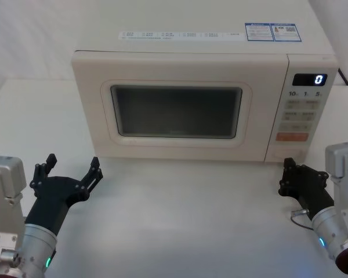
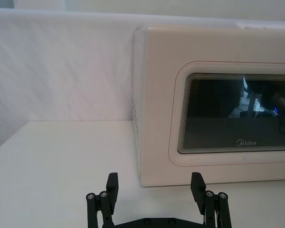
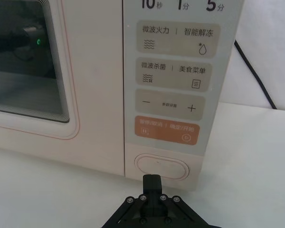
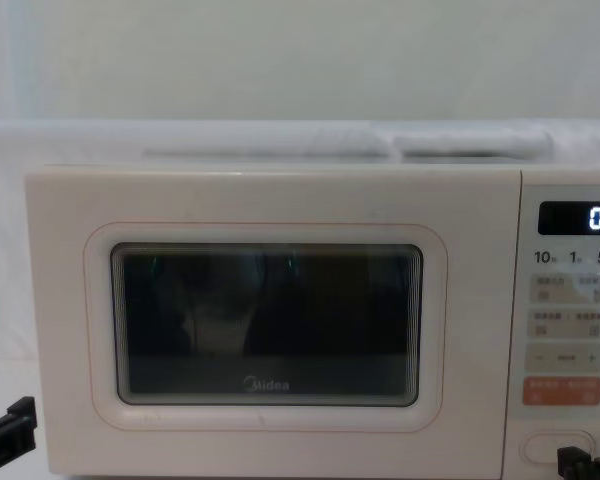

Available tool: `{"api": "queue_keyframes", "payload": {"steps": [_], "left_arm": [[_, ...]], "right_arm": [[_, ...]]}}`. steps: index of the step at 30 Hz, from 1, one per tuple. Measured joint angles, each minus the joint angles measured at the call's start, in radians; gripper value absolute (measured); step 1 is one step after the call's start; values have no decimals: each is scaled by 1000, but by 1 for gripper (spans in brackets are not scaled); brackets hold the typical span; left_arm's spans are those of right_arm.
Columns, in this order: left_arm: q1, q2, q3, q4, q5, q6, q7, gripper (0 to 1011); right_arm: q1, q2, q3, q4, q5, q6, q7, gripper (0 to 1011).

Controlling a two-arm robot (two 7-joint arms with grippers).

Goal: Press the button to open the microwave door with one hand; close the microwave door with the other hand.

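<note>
My right gripper (image 3: pixel 152 183), fingers pinched together and empty, sits just before the button (image 3: pixel 160 166) low on the control panel (image 3: pixel 173 90); it looks stiff and springy, best pushed dead-centre.

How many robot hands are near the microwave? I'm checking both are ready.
2. The left hand, fingers open, hovers over the table before the microwave door's left end. The right hand, fingers shut, sits just before the button.
</note>
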Motion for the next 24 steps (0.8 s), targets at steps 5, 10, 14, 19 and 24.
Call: {"api": "queue_keyframes", "payload": {"steps": [5, 10, 14, 19, 24], "left_arm": [[0, 0, 0, 0, 0, 0, 0, 1001], [0, 0, 0, 0, 0, 0, 0, 1001], [0, 0, 0, 0, 0, 0, 0, 1001], [0, 0, 0, 0, 0, 0, 0, 1001], [0, 0, 0, 0, 0, 0, 0, 1001]], "right_arm": [[14, -3, 2, 20, -2, -2, 1, 0], [29, -9, 5, 42, -2, -6, 3, 0], [39, -13, 8, 56, -1, -8, 3, 0], [50, -17, 11, 70, 0, -11, 2, 0], [56, -20, 15, 74, 2, -12, 0, 0]]}}
